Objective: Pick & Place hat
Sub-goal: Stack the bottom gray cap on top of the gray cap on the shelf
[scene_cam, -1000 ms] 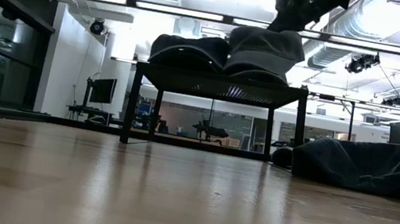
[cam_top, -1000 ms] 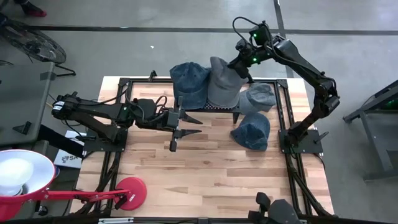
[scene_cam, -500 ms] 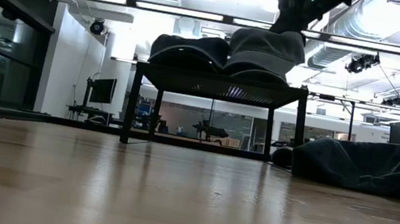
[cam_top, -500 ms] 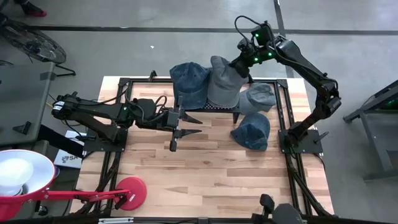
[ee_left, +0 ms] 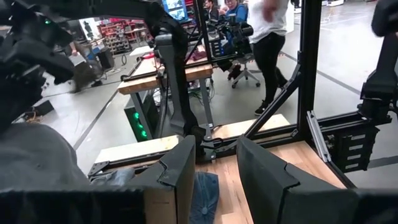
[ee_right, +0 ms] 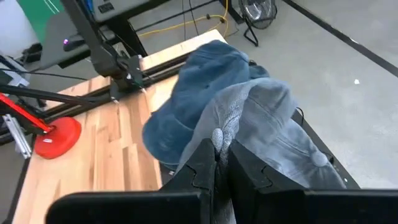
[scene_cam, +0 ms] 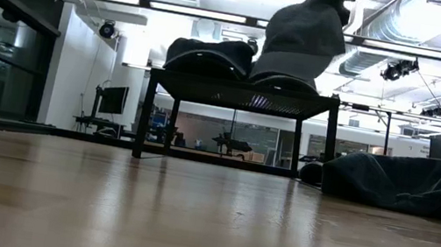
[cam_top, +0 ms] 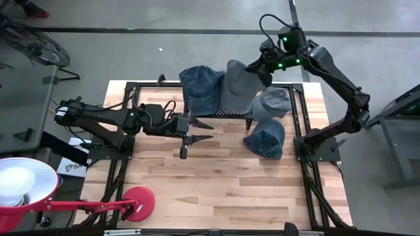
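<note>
Two dark fingers of the right gripper were pinched shut on a fold of the grey hat, with the cloth bunched up between them. That hat hung partly lifted, its crown pulled up toward the gripper while its lower edge touched the black rack at the far edge of the counter. In the low view the grey hat rose well above its neighbour, drawn into a tall, slack shape.

Judging by that sag, it was light and soft, with no stiffness to hold its form, so it would droop and swing from any single pinch. A hold on the crown fabric, as here, seemed enough for the weight. The brim looked like the firmer part and a steadier place to grip if the hat had to land flat.

Four hats were in sight from above: the grey one, a blue denim hat touching it on the rack, and two more denim hats, one near the rack's right end and one lying on the counter just below it. One rack stood there.

Left gripper waited over the middle of the counter, well apart from the hats, its fingers parted and empty. A red disc-shaped stand sat near the front left corner.
</note>
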Controlling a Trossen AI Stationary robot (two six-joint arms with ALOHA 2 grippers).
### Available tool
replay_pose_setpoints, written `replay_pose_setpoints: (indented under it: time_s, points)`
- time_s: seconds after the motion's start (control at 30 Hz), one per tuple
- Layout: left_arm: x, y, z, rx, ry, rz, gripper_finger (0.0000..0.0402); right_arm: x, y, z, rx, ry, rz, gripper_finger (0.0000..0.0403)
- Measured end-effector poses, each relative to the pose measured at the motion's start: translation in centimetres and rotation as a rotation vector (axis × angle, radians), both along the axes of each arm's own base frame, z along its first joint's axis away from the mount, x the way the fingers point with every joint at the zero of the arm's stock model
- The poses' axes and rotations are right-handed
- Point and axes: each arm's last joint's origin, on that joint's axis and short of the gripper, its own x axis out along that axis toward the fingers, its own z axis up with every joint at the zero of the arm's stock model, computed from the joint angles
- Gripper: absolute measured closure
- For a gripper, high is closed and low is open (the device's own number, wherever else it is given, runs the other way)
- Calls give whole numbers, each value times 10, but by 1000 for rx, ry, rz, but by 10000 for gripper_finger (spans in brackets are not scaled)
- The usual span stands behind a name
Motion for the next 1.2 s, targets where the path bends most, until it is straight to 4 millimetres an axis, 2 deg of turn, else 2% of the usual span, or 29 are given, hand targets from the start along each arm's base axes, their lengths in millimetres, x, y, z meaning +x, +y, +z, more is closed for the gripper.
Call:
replay_pose_setpoints:
  time_s: [0.33, 0.67, 0.93, 1.2]
  points:
    - [0, 0, 0, 0, 0, 3, 285, 0, 27, 22, -18, -126, 75, 388]
    - [0, 0, 0, -1, 0, 3, 285, 0, 43, 39, 16, -317, 430, 388]
    - [0, 0, 0, -1, 0, 2, 285, -6, 36, 41, 29, -382, 572, 388]
    - [0, 0, 0, -1, 0, 0, 285, 4, 9, 23, 153, -392, 672, 388]
